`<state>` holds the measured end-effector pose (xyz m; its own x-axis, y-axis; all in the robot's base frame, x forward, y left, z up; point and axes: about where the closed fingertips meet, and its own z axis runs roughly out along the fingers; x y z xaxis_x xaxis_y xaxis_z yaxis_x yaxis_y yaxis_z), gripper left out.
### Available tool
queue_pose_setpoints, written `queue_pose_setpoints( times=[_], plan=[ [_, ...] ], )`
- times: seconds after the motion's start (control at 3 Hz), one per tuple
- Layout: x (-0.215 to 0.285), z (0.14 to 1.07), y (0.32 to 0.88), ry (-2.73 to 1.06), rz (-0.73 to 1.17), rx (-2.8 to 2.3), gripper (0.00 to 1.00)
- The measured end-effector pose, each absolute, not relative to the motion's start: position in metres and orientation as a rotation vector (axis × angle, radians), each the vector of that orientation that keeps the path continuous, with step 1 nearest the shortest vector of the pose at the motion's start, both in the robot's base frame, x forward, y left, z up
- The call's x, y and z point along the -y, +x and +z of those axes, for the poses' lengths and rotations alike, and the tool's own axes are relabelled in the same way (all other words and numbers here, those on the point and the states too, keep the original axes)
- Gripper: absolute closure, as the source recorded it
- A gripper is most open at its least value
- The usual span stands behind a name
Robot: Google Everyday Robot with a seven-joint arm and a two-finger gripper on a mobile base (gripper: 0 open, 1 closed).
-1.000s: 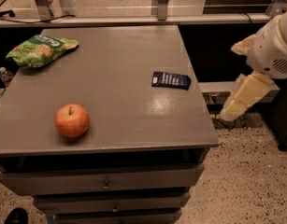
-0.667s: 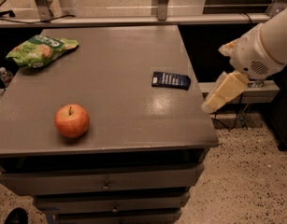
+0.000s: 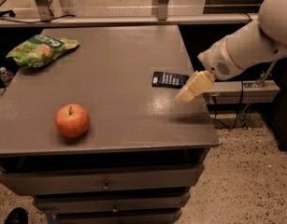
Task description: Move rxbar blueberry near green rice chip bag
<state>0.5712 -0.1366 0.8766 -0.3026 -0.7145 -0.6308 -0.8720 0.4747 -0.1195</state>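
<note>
The rxbar blueberry (image 3: 169,79), a flat dark navy bar, lies on the grey table (image 3: 119,111) near its right edge. The green rice chip bag (image 3: 41,50) lies crinkled at the far left corner. My gripper (image 3: 186,94) comes in from the right on a white arm. It hangs over the table's right edge, just right of and in front of the bar, a little above the surface. It holds nothing that shows.
A red-orange apple (image 3: 72,120) stands at the front left of the table. Drawers (image 3: 105,185) sit below the tabletop. A low shelf with cables (image 3: 243,90) stands to the right, over a speckled floor. Metal posts (image 3: 42,1) rise behind the table.
My arm and gripper have swung left from beside the table to over its right edge, close to the bar. The bar, apple and bag have not moved.
</note>
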Motion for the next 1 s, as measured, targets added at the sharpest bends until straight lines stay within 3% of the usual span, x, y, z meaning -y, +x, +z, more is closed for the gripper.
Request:
queue_pose_setpoints(
  times=[0.67, 1.0],
  plan=[
    [0.116, 0.839, 0.608, -1.232, 0.419, -2.143, 0.00],
    [0.107, 0.827, 0.617, -1.211, 0.450, -2.160, 0.17]
  ],
)
